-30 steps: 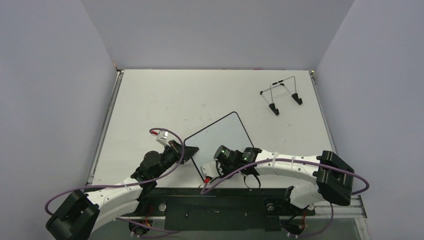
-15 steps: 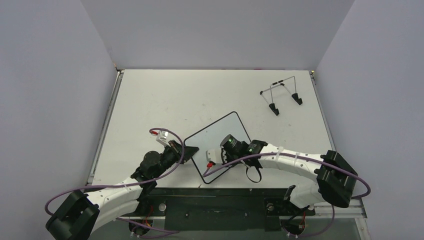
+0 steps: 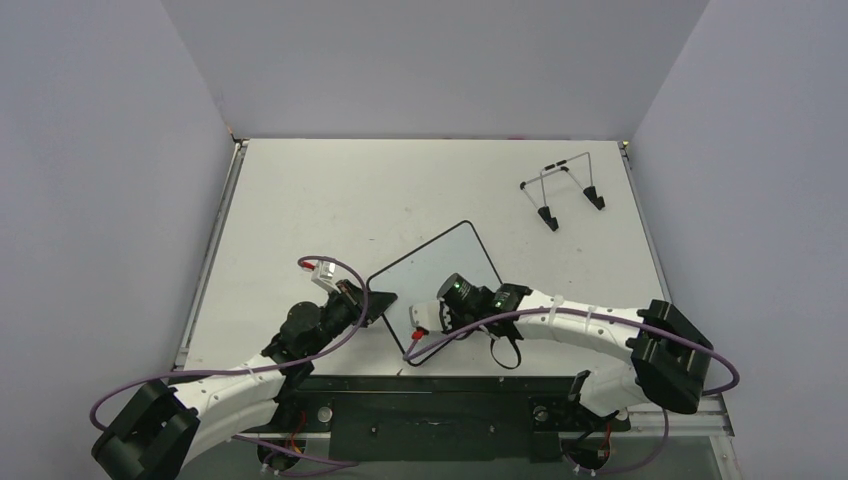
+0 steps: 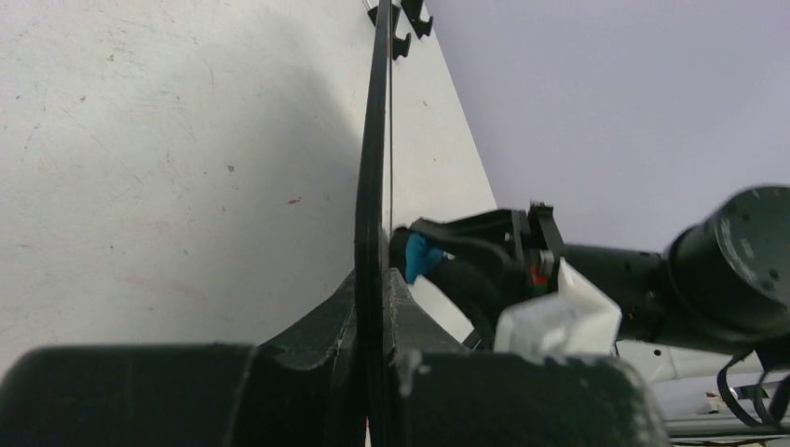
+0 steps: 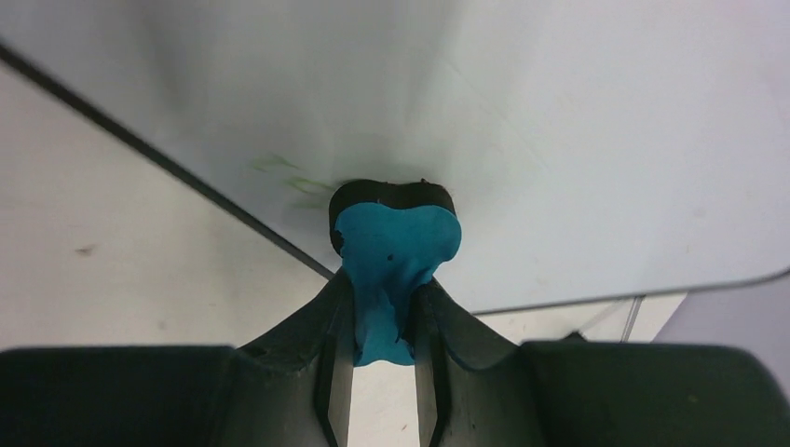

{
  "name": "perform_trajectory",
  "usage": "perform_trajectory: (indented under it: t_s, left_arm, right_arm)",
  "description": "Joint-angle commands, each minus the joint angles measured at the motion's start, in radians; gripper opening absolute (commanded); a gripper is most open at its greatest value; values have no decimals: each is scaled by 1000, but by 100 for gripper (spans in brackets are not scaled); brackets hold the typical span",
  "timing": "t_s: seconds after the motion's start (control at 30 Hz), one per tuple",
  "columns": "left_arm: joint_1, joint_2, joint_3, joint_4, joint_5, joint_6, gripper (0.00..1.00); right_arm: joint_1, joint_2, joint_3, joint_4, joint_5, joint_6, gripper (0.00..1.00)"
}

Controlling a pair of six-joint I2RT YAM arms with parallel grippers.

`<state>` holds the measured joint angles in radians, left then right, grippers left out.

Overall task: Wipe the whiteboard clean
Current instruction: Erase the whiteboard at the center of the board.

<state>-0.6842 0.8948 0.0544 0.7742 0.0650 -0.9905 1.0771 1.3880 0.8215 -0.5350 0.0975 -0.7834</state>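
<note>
Clamping whiteboard [image 3: 436,262] edge — left pincer [image 4: 374,284]; eraser [image 5: 396,250] touching face.

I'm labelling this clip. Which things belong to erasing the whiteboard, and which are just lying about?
In the job: whiteboard, its edge clamped in the left gripper; blue eraser, pinched in the right gripper against the board; faint green marks beside it.
Lying about: wire stand with black feet, at the table's far right.

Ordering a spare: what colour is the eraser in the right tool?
The eraser is bright blue; best seen in right wrist view.
</note>
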Motion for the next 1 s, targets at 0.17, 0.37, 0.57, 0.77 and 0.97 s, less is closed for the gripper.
perform_trajectory:
  t_s: [0.17, 0.37, 0.57, 0.77, 0.97]
  left_arm:
    - [-2, 21, 35, 174, 47, -29, 0]
    - [-1, 6, 27, 165, 38, -28, 0]
    - [4, -19, 27, 140, 32, -12, 0]
    - [6, 9, 34, 153, 44, -15, 0]
    - [7, 24, 35, 173, 50, -30, 0]
  right_arm:
    - [13, -31, -1, 10, 3, 14, 0]
    - [139, 15, 6, -69, -57, -40, 0]
    - [1, -7, -20, 36, 111, -24, 0]
    - [-56, -56, -11, 40, 41, 26, 0]
    - [119, -22, 12, -85, -151, -42, 0]
